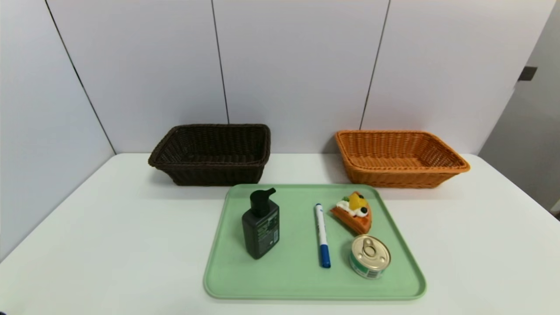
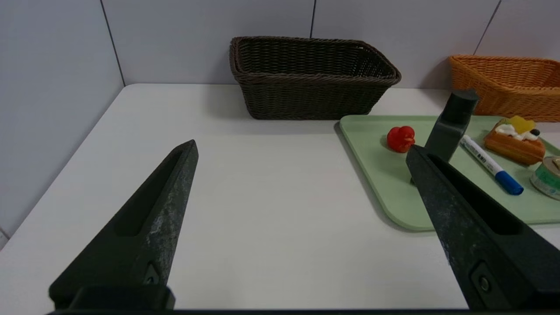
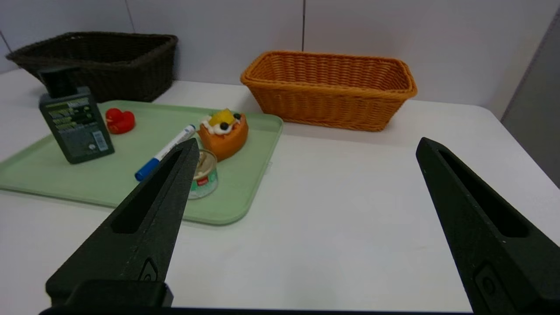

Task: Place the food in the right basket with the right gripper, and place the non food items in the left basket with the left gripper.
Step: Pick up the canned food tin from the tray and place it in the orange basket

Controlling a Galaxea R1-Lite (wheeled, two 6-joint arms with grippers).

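Facing our wide-open, empty L gripper's (image 2: 302,146) and R gripper's (image 3: 307,139) fingers, we see tray (image 1: 315,280) w/ bottle (image 1: 261,229), pen (image 1: 322,234).

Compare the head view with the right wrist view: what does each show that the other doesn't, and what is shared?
Only head view: small dark block on the grey wall.
Only right wrist view: open right end effector over the table, red object on the tray.
Both: tray, bottle, marker, pastry, can, dark basket, orange basket.
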